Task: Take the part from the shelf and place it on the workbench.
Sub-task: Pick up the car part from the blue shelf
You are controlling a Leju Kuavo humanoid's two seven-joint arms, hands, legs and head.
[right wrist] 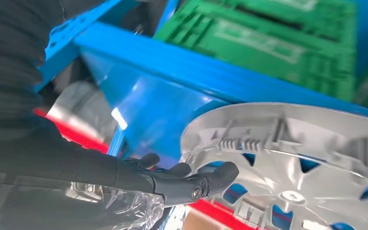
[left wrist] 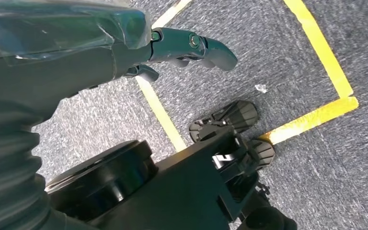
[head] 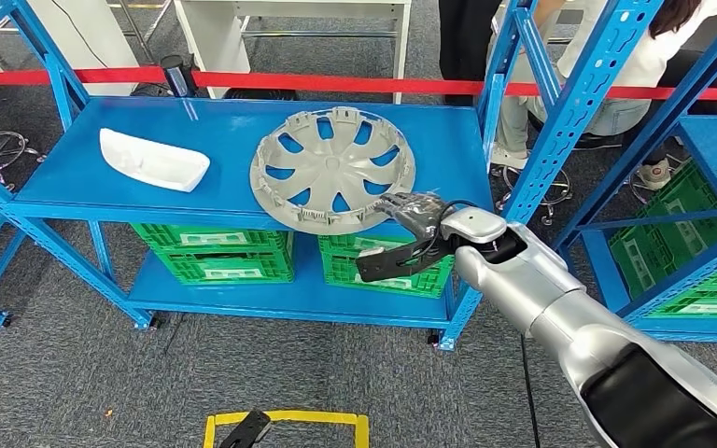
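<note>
A grey wheel cover (head: 332, 169) lies flat on the blue shelf's top board (head: 233, 121), its near rim hanging slightly over the front edge. My right hand (head: 409, 235) is at the cover's front-right rim, with its fingers (head: 413, 209) spread over the rim. In the right wrist view the dark fingers (right wrist: 191, 182) reach the rim of the wheel cover (right wrist: 306, 153) without closing on it. My left hand (left wrist: 182, 48) hangs over the floor, holding nothing.
A white curved part (head: 153, 160) lies on the left of the same board. Green crates (head: 224, 257) fill the lower shelf. Blue uprights (head: 560, 121) stand to the right of my arm, with a second rack (head: 709, 187) beyond. People sit behind a red tape (head: 336, 82). Yellow floor tape (head: 289, 418) lies near.
</note>
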